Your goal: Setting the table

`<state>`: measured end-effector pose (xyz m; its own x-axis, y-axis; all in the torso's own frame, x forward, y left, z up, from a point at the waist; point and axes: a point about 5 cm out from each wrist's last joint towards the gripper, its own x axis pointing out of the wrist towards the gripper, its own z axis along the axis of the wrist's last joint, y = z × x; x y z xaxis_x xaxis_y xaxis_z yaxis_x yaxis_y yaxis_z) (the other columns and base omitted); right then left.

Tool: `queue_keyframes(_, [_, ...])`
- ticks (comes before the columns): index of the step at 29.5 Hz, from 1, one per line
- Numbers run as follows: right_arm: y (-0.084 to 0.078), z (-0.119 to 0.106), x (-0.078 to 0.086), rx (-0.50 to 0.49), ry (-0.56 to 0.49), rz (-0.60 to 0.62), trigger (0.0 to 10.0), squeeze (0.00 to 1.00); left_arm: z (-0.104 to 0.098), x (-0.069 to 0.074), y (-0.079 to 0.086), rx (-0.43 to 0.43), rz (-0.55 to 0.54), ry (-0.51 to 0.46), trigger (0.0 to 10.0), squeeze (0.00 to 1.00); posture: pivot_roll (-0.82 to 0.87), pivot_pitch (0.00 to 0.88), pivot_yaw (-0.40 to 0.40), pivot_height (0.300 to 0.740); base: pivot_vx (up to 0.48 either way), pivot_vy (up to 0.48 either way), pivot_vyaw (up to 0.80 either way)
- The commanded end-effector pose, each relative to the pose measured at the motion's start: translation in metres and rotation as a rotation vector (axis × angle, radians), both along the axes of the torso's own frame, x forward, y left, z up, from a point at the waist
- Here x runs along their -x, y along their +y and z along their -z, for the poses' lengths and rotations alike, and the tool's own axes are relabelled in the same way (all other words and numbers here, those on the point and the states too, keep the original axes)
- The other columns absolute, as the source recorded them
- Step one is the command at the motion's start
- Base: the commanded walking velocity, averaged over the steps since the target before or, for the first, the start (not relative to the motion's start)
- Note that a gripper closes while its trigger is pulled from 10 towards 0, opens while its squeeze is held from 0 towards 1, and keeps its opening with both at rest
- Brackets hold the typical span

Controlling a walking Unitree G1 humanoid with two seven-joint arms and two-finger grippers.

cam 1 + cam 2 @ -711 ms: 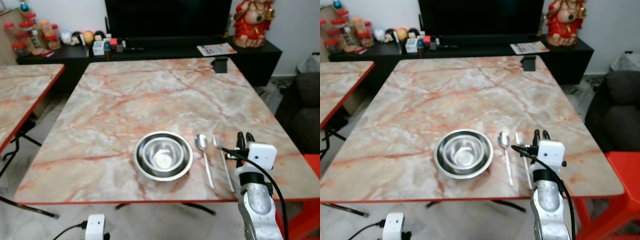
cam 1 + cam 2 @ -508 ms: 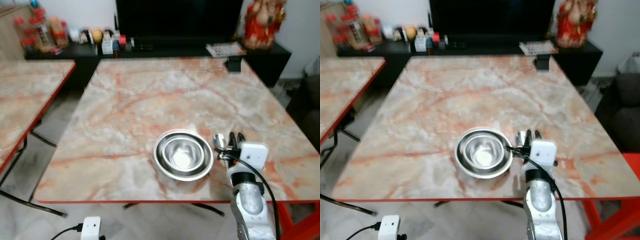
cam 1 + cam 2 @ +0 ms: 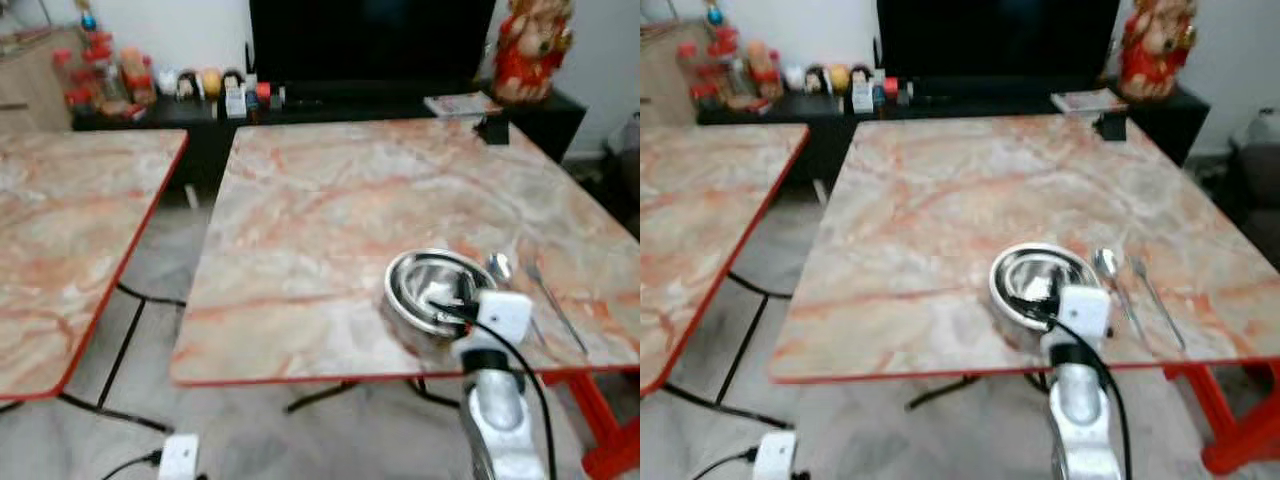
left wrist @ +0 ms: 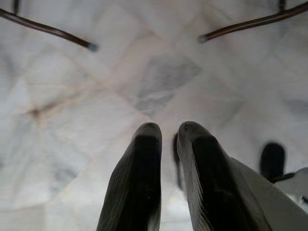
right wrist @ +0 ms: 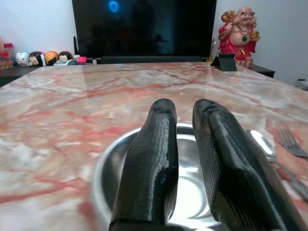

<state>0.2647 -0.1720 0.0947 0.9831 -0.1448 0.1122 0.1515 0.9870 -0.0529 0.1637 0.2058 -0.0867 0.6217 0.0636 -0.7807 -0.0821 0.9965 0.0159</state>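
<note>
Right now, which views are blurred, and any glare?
Both eye views are soft with motion blur: bowl, spoon and fork edges smear. Right wrist view is sharp beyond its out-of-focus fingers; the bowl there shows bright glare. Left wrist view is soft, on pale floor.

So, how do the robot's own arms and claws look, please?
The right arm is a silver metal tube with a black joint ring, a white box-shaped camera housing on the wrist and a black cable looping along it. Each claw, right claw and left claw, has two long, rounded, matte black fingers.
</note>
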Motion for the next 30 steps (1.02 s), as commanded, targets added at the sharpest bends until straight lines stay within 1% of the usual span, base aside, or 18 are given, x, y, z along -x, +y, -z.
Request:
queue_keyframes(1, [-0.012,0.000,0.005,0.017,0.001,0.046,10.0,0.00,0.000,-0.003,-0.006,0.021,0.001,-0.003,10.0,0.00,-0.09,0.000,0.037,0.740,0.000,0.390,0.00])
queue_keyframes(9, [-0.019,0.007,0.018,0.024,0.020,0.085,10.0,0.00,0.000,-0.003,-0.007,0.021,0.004,-0.002,10.0,0.00,-0.09,0.000,0.037,0.740,0.000,0.383,0.00])
queue_keyframes(16, [-0.029,0.027,0.036,0.045,0.091,0.121,10.0,0.00,0.000,-0.004,-0.008,0.024,0.005,-0.003,10.0,0.00,-0.10,0.000,0.035,0.740,0.000,0.378,0.00])
queue_keyframes(19, [-0.033,0.037,0.046,0.053,0.125,0.143,10.0,0.00,0.000,-0.004,-0.008,0.025,0.006,-0.004,10.0,0.00,-0.10,0.000,0.034,0.740,0.000,0.379,0.00])
queue_keyframes(20, [-0.036,0.044,0.053,0.058,0.155,0.157,10.0,0.00,0.000,-0.005,-0.008,0.025,0.006,-0.004,10.0,0.00,-0.10,0.000,0.033,0.740,0.000,0.379,0.00])
queue_keyframes(21, [-0.036,0.044,0.053,0.058,0.155,0.157,10.0,0.00,0.000,-0.005,-0.008,0.025,0.006,-0.004,10.0,0.00,-0.10,0.000,0.033,0.740,0.000,0.379,0.00])
queue_keyframes(23, [-0.041,0.058,0.064,0.064,0.213,0.183,10.0,0.00,0.000,-0.005,-0.009,0.024,0.006,-0.004,10.0,0.00,-0.10,0.000,0.031,0.740,0.000,0.377,0.00])
queue_keyframes(24, [-0.042,0.061,0.066,0.063,0.223,0.188,10.0,0.00,0.000,-0.005,-0.009,0.024,0.007,-0.004,10.0,0.00,-0.10,0.000,0.031,0.740,0.000,0.375,0.00])
queue_keyframes(25, [-0.045,0.071,0.073,0.047,0.270,0.210,10.0,0.00,-0.001,-0.005,-0.009,0.024,0.006,-0.005,10.0,0.00,-0.10,0.000,0.031,0.740,0.000,0.379,0.00])
queue_keyframes(28, [-0.048,0.082,0.080,0.031,0.312,0.225,10.0,0.00,-0.001,-0.005,-0.009,0.025,0.006,-0.005,10.0,0.00,-0.10,0.000,0.030,0.740,0.000,0.366,0.00])
queue_keyframes(30, [-0.052,0.091,0.085,0.009,0.360,0.246,10.0,0.00,-0.001,-0.006,-0.009,0.025,0.006,-0.006,10.0,0.00,-0.10,0.000,0.030,0.740,0.000,0.349,0.00])
